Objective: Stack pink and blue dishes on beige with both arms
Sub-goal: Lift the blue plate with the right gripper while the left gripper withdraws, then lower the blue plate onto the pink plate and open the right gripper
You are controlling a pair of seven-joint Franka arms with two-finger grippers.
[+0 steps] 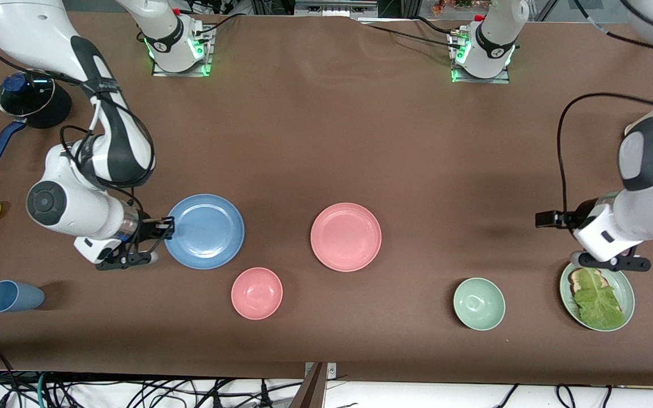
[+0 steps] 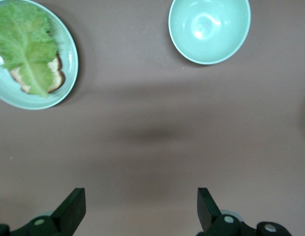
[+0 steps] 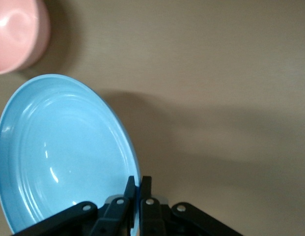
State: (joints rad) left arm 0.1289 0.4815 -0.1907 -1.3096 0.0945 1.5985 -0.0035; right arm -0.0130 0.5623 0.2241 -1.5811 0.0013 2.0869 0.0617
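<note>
Blue plate (image 1: 206, 230) hung above the bench toward my right arm's end — my right pincer (image 1: 163, 225) clamped shut on its rim. Pink plate (image 1: 346, 237) mid-bench. My left pincer (image 2: 141, 209) hovered wide open, empty, near the green plate (image 1: 624, 283).

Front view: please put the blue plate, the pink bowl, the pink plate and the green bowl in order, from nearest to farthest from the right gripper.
From the right gripper:
1. Blue plate: its rim is between the shut fingers.
2. Pink bowl: beside the blue plate, nearer to the front camera.
3. Pink plate: mid-table.
4. Green bowl: toward the left arm's end.
</note>
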